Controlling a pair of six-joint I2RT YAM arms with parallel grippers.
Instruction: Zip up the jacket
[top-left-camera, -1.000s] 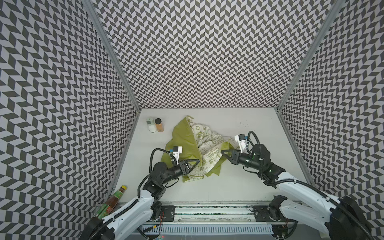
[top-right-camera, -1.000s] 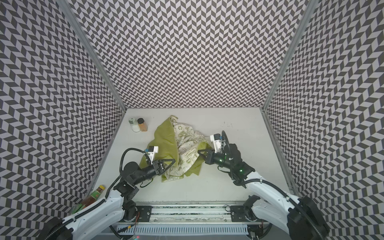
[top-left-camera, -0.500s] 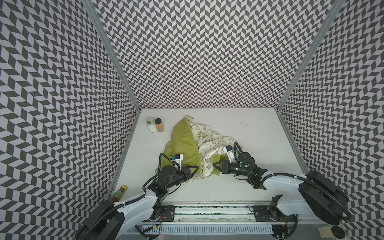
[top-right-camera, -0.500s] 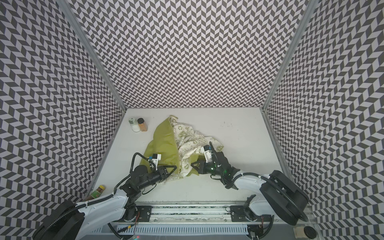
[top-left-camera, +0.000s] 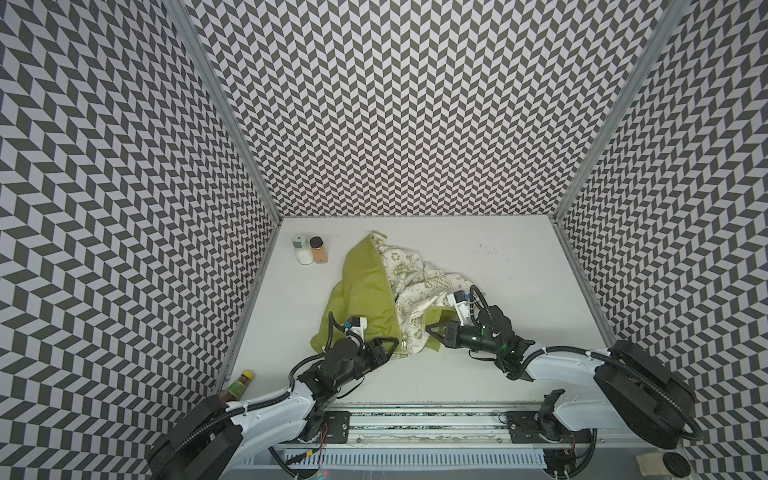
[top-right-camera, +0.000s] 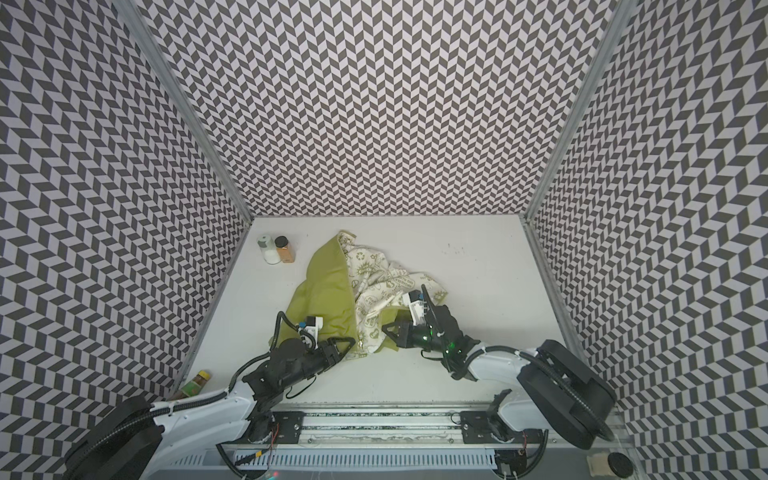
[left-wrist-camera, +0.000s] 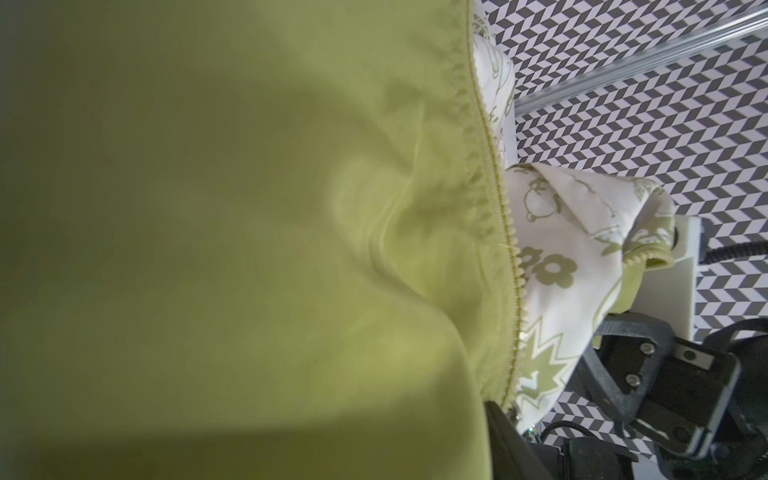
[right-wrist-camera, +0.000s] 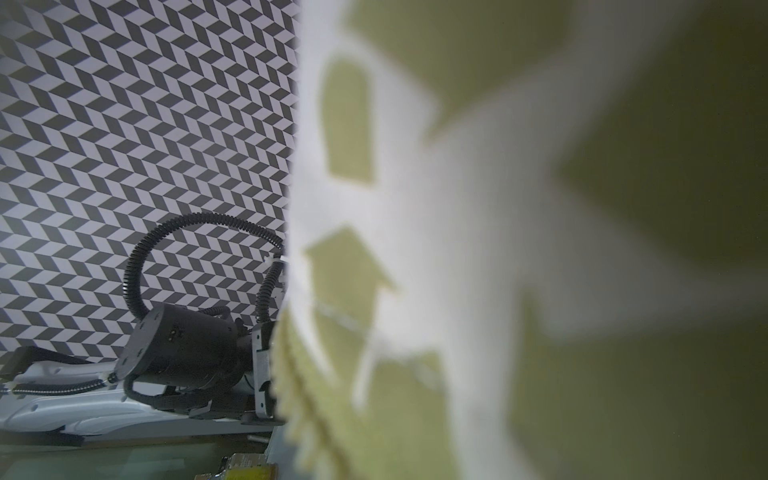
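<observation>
The jacket lies crumpled mid-table in both top views, its lime-green panel on the left and its cream printed lining turned up on the right. My left gripper sits low at the green panel's front hem beside the zipper edge, jaws open. Green fabric drapes over them and only one finger shows. The zipper teeth run along that edge. My right gripper is shut on the jacket's other front corner, and lining fills its wrist view.
A white bottle and a brown black-capped jar stand at the back left. A sauce bottle lies by the left wall near the front. Patterned walls close three sides, and the arm rail runs along the front.
Both grippers have dropped toward the table and the front edge, bringing the jacket's hem with them. The left jaws, shut a second ago, have parted. The right gripper stays shut.
</observation>
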